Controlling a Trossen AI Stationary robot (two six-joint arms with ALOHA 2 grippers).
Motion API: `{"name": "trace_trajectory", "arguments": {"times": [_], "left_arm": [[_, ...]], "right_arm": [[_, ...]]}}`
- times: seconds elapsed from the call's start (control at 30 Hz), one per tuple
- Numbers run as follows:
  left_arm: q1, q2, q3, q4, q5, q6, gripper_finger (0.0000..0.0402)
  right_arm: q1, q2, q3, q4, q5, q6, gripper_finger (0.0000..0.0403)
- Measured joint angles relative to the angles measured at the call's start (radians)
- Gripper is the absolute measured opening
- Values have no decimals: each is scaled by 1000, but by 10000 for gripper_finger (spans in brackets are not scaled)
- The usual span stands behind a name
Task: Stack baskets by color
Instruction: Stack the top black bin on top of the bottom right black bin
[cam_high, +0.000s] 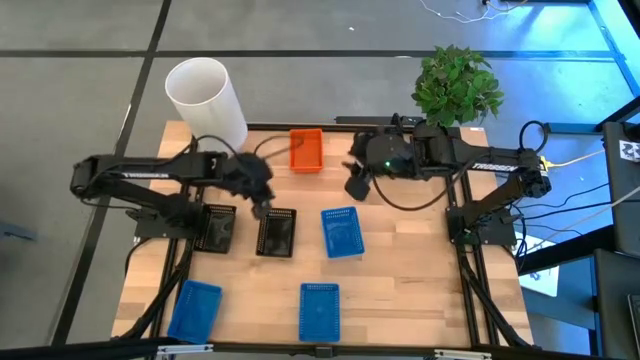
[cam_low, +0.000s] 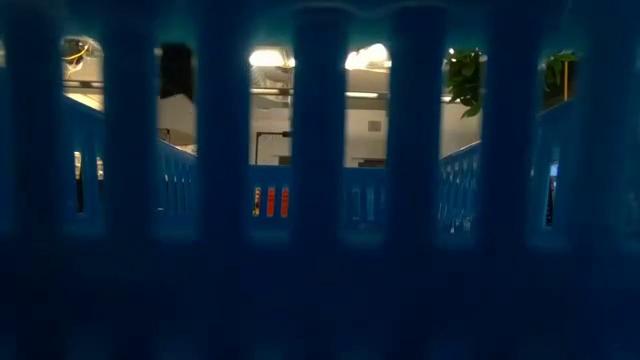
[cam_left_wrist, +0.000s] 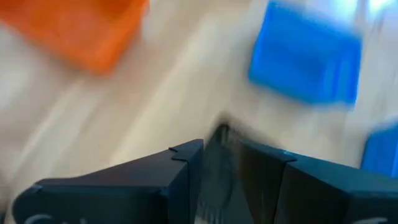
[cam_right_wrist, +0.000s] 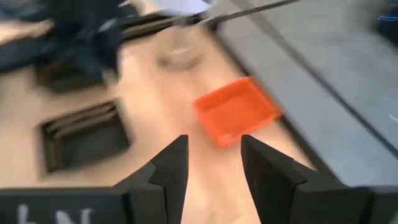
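Showing the right gripper (cam_right_wrist: 213, 163) first: its jaws stand parted with nothing between them, hovering above the back of the table (cam_high: 400, 270) and aimed toward the orange basket (cam_right_wrist: 236, 111). That basket lies ahead of the jaws, near the table's back edge, and its long axis runs front to back in the high view. The left gripper (cam_high: 262, 190) hangs well above the nearer of two black baskets; in its wrist view the fingers (cam_left_wrist: 180, 168) show a narrow gap with no basket gripped (slightly parted, empty).

The two black baskets (cam_high: 276, 233) (cam_high: 215, 227) sit side by side, apart, on the left half. Three blue baskets are spread out: one at centre (cam_high: 342, 231), one at the front middle (cam_high: 320, 310) and one at the front left (cam_high: 196, 307). By position the right gripper is slightly the nearer to the orange basket, though the left is not far off.

Hidden or unclear: the low view is filled by blue basket mesh (cam_low: 320, 200) pressed close to the lens, so it shows almost nothing of the table. Both wrist views are smeared. Whether any basket here is already a stack cannot be told.
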Motion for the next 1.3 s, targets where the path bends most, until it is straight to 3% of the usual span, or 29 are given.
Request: {"name": "trace_trajectory", "arguments": {"times": [0.07, 0.13, 0.37, 0.53, 0.73, 1.1, 1.3], "left_arm": [[-44, -19, 0, -81, 0, -11, 84], [-87, -29, 0, -145, -3, -62, 84], [-220, -42, 0, -190, -18, -197, 84], [-290, -42, 0, -195, -16, -232, 84], [-337, -42, 0, -194, -60, -291, 84], [-384, -42, 0, -193, -95, -299, 84], [-388, -42, 0, -193, -110, -297, 84]], "right_arm": [[0, 0, 0, -28, -111, -31, 149], [1, 0, 0, -68, -146, 23, 149], [-37, 7, -11, -275, -98, 377, 149], [-107, 28, -11, -433, -87, 513, 149], [-237, 73, -11, -472, -89, 457, 149], [-467, 259, -11, -438, -331, 245, 149], [-534, 362, -11, -422, -361, 219, 149]]}}
